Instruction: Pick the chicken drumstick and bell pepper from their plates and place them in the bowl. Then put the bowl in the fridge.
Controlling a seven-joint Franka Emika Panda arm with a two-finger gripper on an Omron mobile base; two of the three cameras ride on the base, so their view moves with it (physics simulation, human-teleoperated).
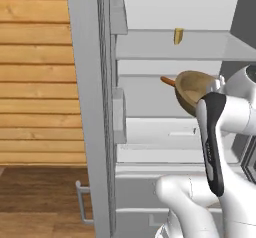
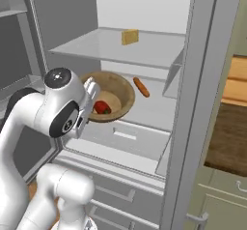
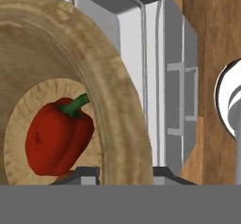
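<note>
Claw [image 3: 123, 175] pinching thick rim of wooden bowl [image 2: 116, 96], one dark tip each side of rim at bottom of hand view, so clamped on the bowl, not spread. Bowl held tilted steeply on edge, inside facing toward the right base cam, brown outside facing the left base cam. Red bell pepper [image 3: 57, 138] w/ green stem lying inside bowl against the pale bottom, low in the tilted hollow; also seen as red lump in right base view. Sausage [image 2: 141, 87] not in bowl: lying on fridge shelf just beside bowl's far rim, orange-brown; touching rim or not, can't tell. In left base view same piece poking out left of bowl. Bowl held inside open fridge [image 1: 85, 107] at middle shelf level, lifted off or resting on shelf, can't tell. Shelf above carrying small yellow block [image 2: 129, 36], standing upright, well apart from bowl. Pale drawers below middle shelf. Fridge door edge w/ door bins on one side; wood-plank wall [image 1: 32, 72] and wooden floor beyond it
</note>
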